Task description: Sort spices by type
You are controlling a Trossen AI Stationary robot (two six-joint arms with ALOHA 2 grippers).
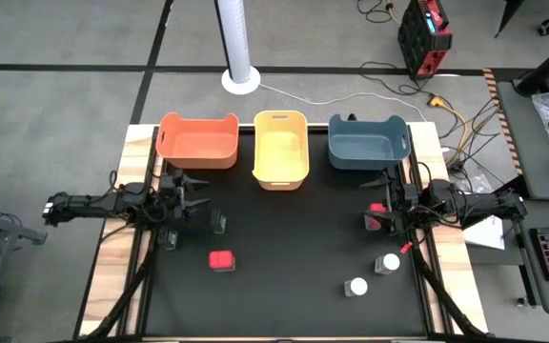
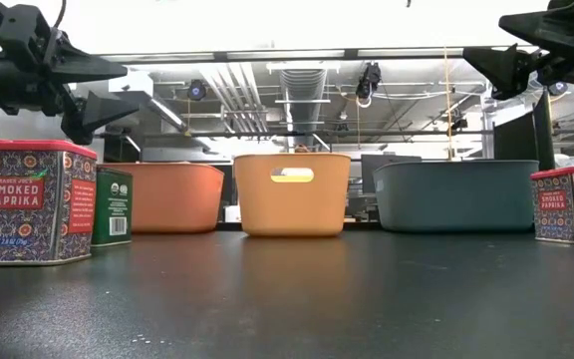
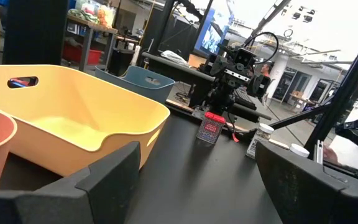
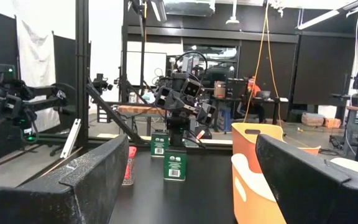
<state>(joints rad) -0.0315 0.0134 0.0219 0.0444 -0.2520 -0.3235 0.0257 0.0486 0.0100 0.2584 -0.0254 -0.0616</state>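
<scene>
Two red tins lie on the black mat, one at the near left (image 1: pixel 221 260) and one under my right arm (image 1: pixel 376 217). Two green tins (image 1: pixel 219 223) (image 1: pixel 170 236) stand by my left arm. Two white-capped jars (image 1: pixel 387 263) (image 1: pixel 355 287) stand at the near right. My left gripper (image 1: pixel 193 195) is open and empty, above the mat in front of the orange bin (image 1: pixel 198 140). My right gripper (image 1: pixel 377 191) is open and empty, in front of the blue bin (image 1: pixel 367 143). In the low view both grippers (image 2: pixel 98 90) (image 2: pixel 506 65) hang well above the tins.
A yellow bin (image 1: pixel 281 146) stands between the orange and the blue one along the far edge. A thin red stick (image 1: pixel 408 246) lies beside the right red tin. The middle of the mat (image 1: pixel 294 238) is bare. Wooden table edges (image 1: pixel 122 238) flank the mat.
</scene>
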